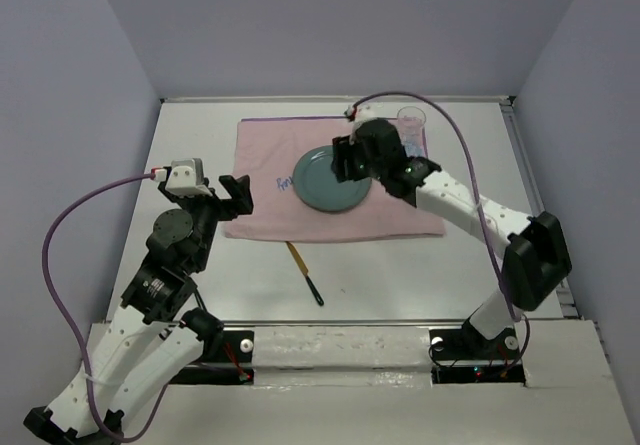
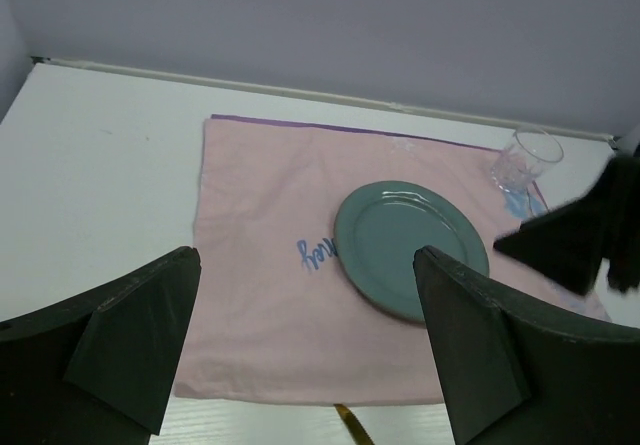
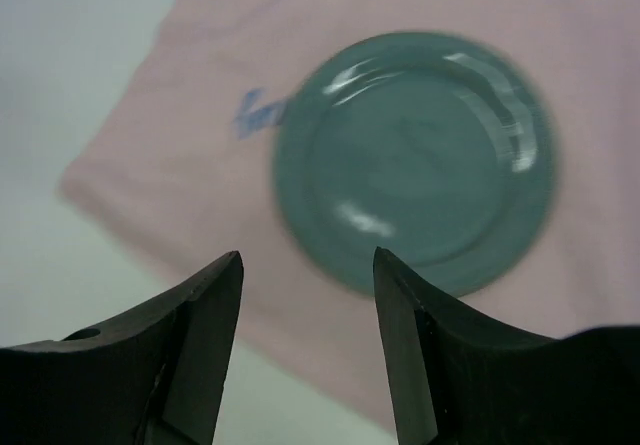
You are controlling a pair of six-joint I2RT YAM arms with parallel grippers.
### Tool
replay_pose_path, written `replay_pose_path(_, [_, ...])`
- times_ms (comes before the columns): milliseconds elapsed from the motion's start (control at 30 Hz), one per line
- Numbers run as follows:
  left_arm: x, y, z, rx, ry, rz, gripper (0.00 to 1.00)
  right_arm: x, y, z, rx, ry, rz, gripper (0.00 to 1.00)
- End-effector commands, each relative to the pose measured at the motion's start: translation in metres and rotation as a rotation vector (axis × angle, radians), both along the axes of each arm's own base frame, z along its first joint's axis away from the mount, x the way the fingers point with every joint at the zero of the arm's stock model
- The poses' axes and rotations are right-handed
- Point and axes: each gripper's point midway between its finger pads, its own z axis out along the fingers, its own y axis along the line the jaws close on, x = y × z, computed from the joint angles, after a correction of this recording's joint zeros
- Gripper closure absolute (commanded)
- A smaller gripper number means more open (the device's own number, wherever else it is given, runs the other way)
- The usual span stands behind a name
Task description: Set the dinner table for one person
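The white table (image 1: 200, 145) spans the whole view under both arms, carrying a pink cloth (image 1: 400, 215) as place mat; the teal plate (image 1: 331, 179) sits mid-cloth, the glass (image 1: 412, 120) at its 1 o'clock — drinking position; a slim utensil (image 1: 305, 273) lies off-cloth at 6 o'clock, probably next; the right pincer (image 3: 308, 260) hangs spread and empty above the plate; the left pincer (image 2: 305, 255), at the cloth's 9 o'clock, gapes too, holding nothing.
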Motion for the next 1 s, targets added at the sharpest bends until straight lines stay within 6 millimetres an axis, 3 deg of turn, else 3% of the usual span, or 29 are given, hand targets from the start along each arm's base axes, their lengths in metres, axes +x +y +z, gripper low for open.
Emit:
replay_pose_path(0, [0.002, 0.022, 0.008, -0.041, -0.039, 0.122, 0.01, -0.092, 0.080, -0.029, 0.124, 0.005, 0.096, 0.42])
replay_pose_path(67, [0.000, 0.029, 0.010, -0.050, -0.048, 0.154, 0.01, -0.121, 0.088, -0.037, 0.104, 0.016, 0.105, 0.45])
replay_pose_path(100, [-0.001, 0.032, 0.011, -0.058, -0.053, 0.166, 0.01, -0.147, 0.101, -0.048, 0.098, 0.062, 0.148, 0.46])
replay_pose_path(233, [0.001, 0.039, 0.010, -0.062, -0.052, 0.198, 0.01, -0.200, 0.129, -0.072, 0.021, 0.126, 0.236, 0.46])
replay_pose_path(333, [0.003, 0.038, 0.009, -0.056, -0.045, 0.192, 0.01, -0.222, 0.130, -0.101, -0.092, 0.157, 0.215, 0.47])
replay_pose_path(433, [0.004, 0.037, 0.008, -0.056, -0.045, 0.188, 0.01, -0.232, 0.123, -0.123, -0.151, 0.192, 0.180, 0.48])
replay_pose_path(733, [0.002, 0.033, 0.013, -0.071, -0.061, 0.154, 0.01, -0.273, 0.114, -0.163, -0.223, 0.305, 0.181, 0.59])
replay_pose_path(933, [0.002, 0.027, 0.014, -0.073, -0.056, 0.120, 0.01, -0.279, 0.110, -0.185, -0.255, 0.343, 0.144, 0.65])
replay_pose_path(967, [0.000, 0.026, 0.017, -0.083, -0.068, 0.111, 0.01, -0.278, 0.111, -0.186, -0.254, 0.343, 0.139, 0.80])
